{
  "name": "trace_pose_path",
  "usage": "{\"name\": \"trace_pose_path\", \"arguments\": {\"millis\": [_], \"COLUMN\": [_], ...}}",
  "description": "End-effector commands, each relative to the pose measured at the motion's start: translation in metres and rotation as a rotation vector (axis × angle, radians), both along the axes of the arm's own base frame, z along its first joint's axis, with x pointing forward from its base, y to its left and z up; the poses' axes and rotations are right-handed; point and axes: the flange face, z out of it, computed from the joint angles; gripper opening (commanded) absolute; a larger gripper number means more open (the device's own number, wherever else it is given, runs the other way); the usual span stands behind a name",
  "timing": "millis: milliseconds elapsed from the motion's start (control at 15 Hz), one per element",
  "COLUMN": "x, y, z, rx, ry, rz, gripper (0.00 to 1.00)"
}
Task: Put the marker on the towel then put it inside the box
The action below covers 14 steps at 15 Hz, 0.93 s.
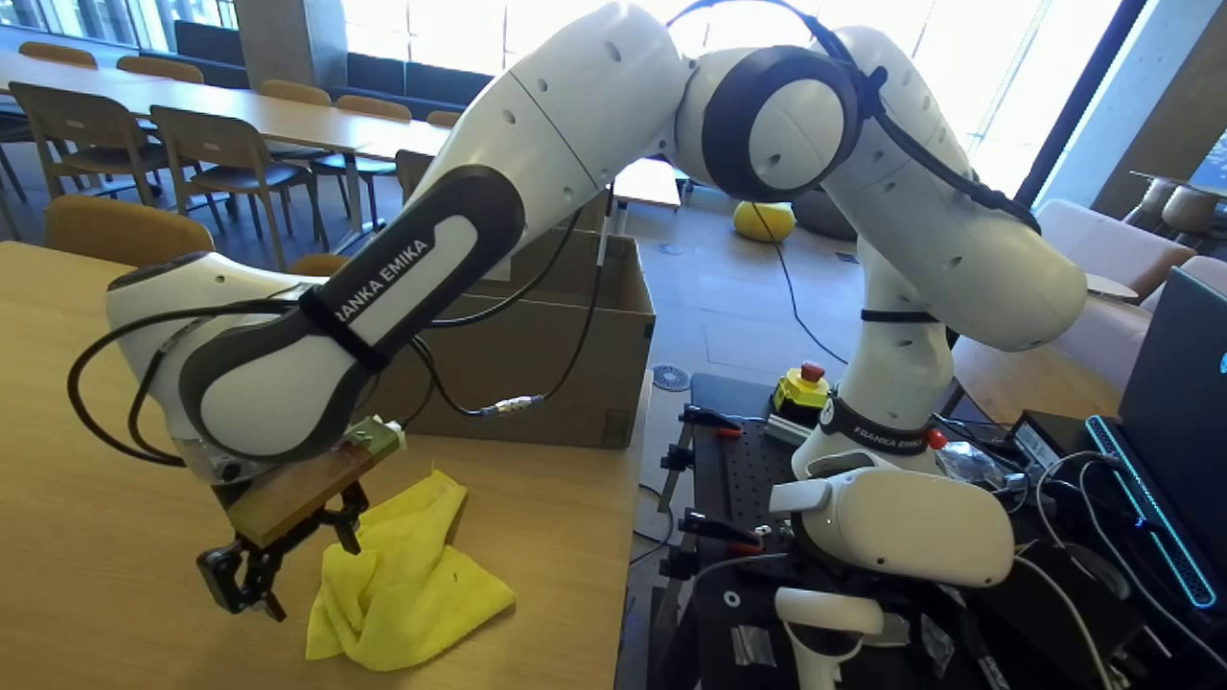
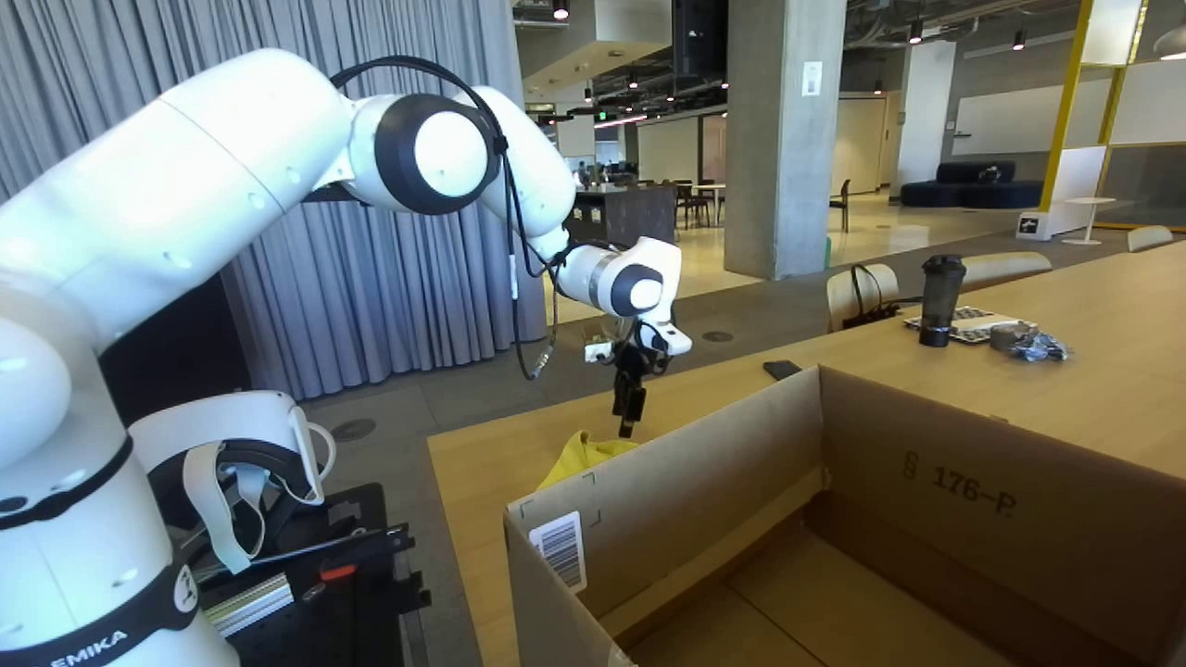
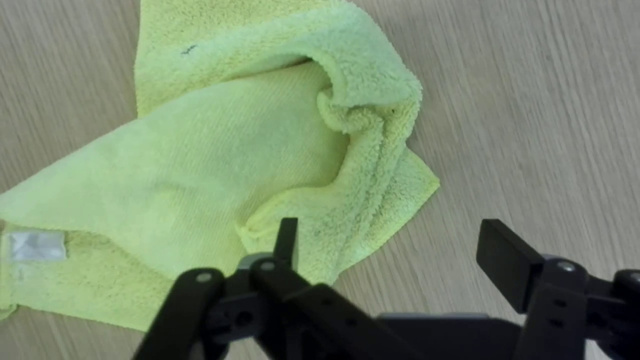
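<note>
tbl (image 1: 77, 594) w/ ylw towel (image 1: 403, 599), box (image 2: 704, 491), btl (image 2: 940, 296)

Wooden table (image 1: 566, 517), chair back (image 1: 129, 230) beside its edge, gray floor (image 2: 398, 398) beyond, pleated gray curtain (image 2: 398, 278), concrete column (image 2: 769, 176), bright windows (image 1: 451, 34)

In an exterior view the sightline runs down over the table (image 1: 556, 498) toward windows (image 1: 441, 29); in an exterior view, across the box (image 2: 871, 435), near at lower right; both share arm (image 1: 594, 105) and towel (image 1: 412, 604); the wrist view faces down, close above it.

The arm (image 1: 594, 105) arches, end effector (image 3: 395, 253) pointing down, fingers (image 3: 505, 262) wide apart.
</note>
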Motion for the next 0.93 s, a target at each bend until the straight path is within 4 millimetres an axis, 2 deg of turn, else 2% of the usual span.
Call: {"name": "trace_pose_path", "arguments": {"millis": [0, 200, 467, 667, 867], "x": [-0.023, -0.043, -0.065, -0.073, -0.071], "y": [-0.024, -0.040, -0.051, -0.052, -0.053], "z": [0.031, 0.042, 0.043, 0.040, 0.033], "rx": [0.038, 0.052, 0.041, 0.016, -0.033], "ry": [-0.065, -0.085, -0.058, -0.039, -0.040], "rz": [0.139, 0.312, 0.531, 0.692, 0.846], "gripper": [1.00, 1.00, 1.00, 1.00, 1.00]}}
